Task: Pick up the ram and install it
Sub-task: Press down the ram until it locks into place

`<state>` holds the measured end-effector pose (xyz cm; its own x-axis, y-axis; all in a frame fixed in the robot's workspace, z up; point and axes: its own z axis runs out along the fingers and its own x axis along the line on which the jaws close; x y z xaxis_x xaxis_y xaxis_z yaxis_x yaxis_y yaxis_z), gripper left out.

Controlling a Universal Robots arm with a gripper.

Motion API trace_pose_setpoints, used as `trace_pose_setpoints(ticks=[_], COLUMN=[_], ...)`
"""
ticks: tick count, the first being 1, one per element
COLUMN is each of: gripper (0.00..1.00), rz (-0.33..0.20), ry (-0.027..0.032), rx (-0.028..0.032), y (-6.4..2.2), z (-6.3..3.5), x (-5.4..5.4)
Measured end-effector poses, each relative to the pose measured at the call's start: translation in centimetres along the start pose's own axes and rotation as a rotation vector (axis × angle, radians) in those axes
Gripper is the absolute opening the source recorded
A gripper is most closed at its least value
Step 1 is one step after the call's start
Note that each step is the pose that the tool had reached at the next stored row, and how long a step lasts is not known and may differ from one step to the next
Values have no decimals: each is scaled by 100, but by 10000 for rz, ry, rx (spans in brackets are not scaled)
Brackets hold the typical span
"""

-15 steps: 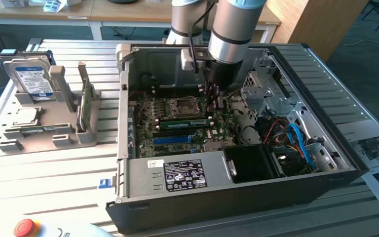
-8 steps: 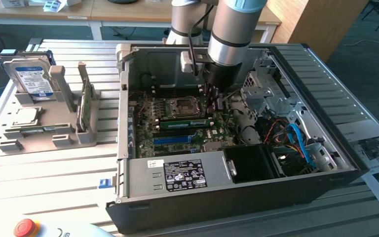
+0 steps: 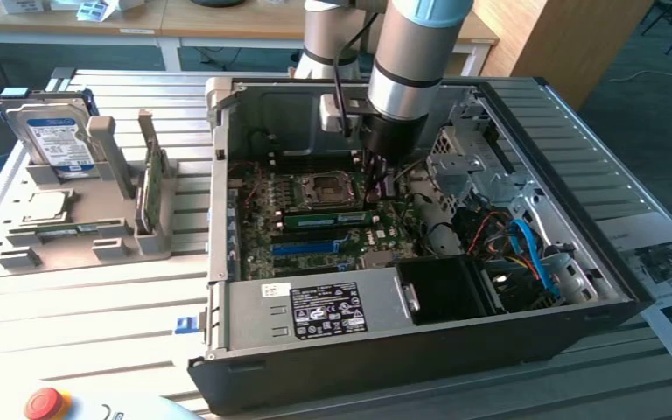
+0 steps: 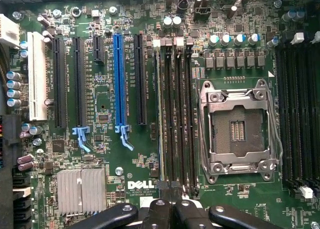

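The black two-fingered gripper [image 4: 172,209] is hovering jaws together over the green motherboard [image 4: 105,96]. The long thin green ram stick [image 3: 323,218] is sitting beside the square silver processor socket [image 4: 239,130], possibly half-seated; careless pressing risks bending it.

Robot arm [image 3: 412,61] reaches into open PC case [image 3: 430,350] on slatted surface [image 3: 80,306], gripper [image 3: 378,162] beside CPU socket [image 3: 322,188]; green ram [image 3: 325,218] seated on motherboard; hard drive [image 3: 59,140] upright in rack nr surface's edge.
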<state>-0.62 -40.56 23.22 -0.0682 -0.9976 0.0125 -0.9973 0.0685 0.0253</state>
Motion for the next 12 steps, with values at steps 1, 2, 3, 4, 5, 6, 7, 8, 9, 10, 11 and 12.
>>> trace_pose_setpoints(ticks=[1,2,3,4,5,6,7,8,9,10,11,12], gripper=[10,10,10,10,10,10,10,10,10,10,10,10], rz=[0,-1,0,2,2,1,0,0,-1,-1,0,0], ry=[-1,-4,-3,-4,-3,-3,-4,-4,-4,-4,-4,-4], rx=[1,2,1,2,2,2,2,2,2,2,2,2], y=[0,0,0,-2,-7,-15,-24,-35,-44,-47,-47,-47], z=[1,2,1,2,1,1,1,1,1,1,1,0], x=[0,-1,-1,-1,-1,-2,-2,-3,-4,-4,-4,-4])
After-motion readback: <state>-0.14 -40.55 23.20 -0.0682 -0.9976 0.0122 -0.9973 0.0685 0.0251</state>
